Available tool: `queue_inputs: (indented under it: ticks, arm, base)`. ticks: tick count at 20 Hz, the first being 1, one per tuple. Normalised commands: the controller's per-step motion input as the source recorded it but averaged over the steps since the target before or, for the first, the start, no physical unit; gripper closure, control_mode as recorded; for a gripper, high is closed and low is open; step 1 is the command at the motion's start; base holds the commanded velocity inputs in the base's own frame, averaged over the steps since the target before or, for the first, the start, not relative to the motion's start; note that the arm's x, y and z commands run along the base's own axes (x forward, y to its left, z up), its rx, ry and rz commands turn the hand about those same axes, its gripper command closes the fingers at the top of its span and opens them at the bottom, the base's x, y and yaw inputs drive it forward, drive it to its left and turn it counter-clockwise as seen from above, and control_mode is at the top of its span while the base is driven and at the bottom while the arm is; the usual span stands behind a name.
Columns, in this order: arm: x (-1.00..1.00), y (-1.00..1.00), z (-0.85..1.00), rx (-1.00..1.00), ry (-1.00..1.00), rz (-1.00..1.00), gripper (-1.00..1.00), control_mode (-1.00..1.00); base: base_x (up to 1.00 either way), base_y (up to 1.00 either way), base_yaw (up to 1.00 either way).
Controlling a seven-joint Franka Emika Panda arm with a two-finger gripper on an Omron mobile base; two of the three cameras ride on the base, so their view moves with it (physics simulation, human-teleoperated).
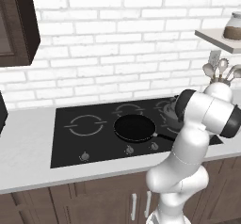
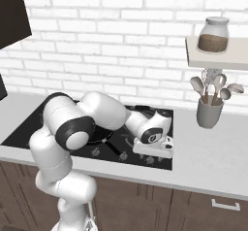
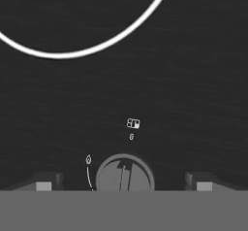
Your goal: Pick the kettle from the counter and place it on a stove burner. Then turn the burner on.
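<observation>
In the hand view, the pincer (image 3: 123,185) is being held released, its tips standing wide on either side of a knob (image 3: 124,173) directly beneath it. A burner ring (image 3: 72,48) is being shown well beyond the pincer on the black stove (image 3: 193,89).

In the left base view, the kettle (image 1: 169,113) is being largely hidden by the arm. It appears to be sitting on a right-hand burner, beyond the pincer toward the wall and off the counter (image 1: 28,148). The pan (image 1: 134,127) is being left on the middle burner, to the pincer's left.

In the right base view, the hand is being held low over the stove's front edge.

The step in hand is judged to be the turning of the knob. The pincer is best lowered squarely, closed evenly on the knob, then rotated about the knob's axis. Whether this knob serves the kettle's burner should be checked.
</observation>
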Motion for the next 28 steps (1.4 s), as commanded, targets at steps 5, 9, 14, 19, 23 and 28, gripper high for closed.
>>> queue_inputs:
  ticks: [5, 9, 14, 19, 23, 28]
  arm:
    - [0.01, 0.00, -0.01, 0.00, -0.03, 0.00, 1.00, -1.00]
    - [0.00, 0.00, 0.00, 0.00, 0.00, 0.00, 1.00, -1.00]
    - [-0.05, 0.00, 0.00, -0.02, -0.06, 0.14, 1.00, -1.00]
    - [-0.19, 0.09, 0.00, -0.11, -0.04, 0.37, 1.00, -1.00]
    - [-0.20, 0.09, 0.00, -0.13, 0.00, 0.39, 1.00, -1.00]
    - [-0.26, 0.02, 0.00, -0.12, -0.01, 0.39, 1.00, -1.00]
  base:
    - [0.00, 0.00, 0.00]
    - [0.00, 0.00, 0.00]
    - [0.00, 0.00, 0.00]
    - [0.00, 0.00, 0.00]
    - [0.00, 0.00, 0.00]
    - [0.00, 0.00, 0.00]
